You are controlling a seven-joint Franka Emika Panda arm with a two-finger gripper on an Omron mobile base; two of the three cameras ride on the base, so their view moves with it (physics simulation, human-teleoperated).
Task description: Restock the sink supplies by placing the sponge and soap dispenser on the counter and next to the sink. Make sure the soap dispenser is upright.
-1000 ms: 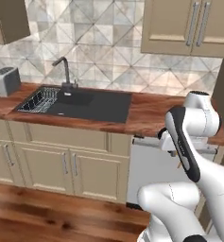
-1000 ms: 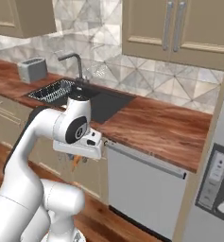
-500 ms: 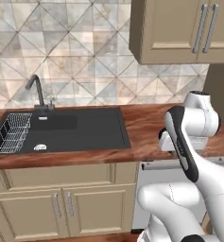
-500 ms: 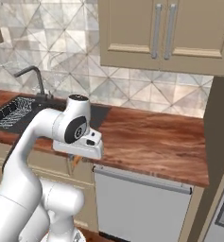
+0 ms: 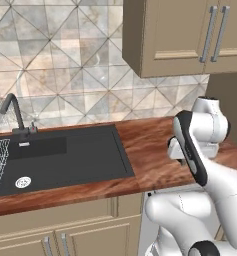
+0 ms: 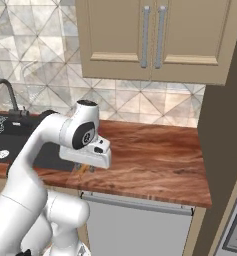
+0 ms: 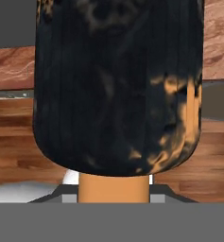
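1. Soap dispenser point(image 7: 117, 85) is seen close before the hand camera, long axis up-down in that view, orange neck toward the bottom.
2. Gripper point(image 6: 83, 168) is held over the counter point(image 6: 155, 160) front edge; an orange tip shows beneath it, and the jaws are clamped on the orange neck.

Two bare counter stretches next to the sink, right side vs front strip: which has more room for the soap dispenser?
The stretch right of the sink: the counter there is a broad bare slab, while the front strip is just a narrow band.
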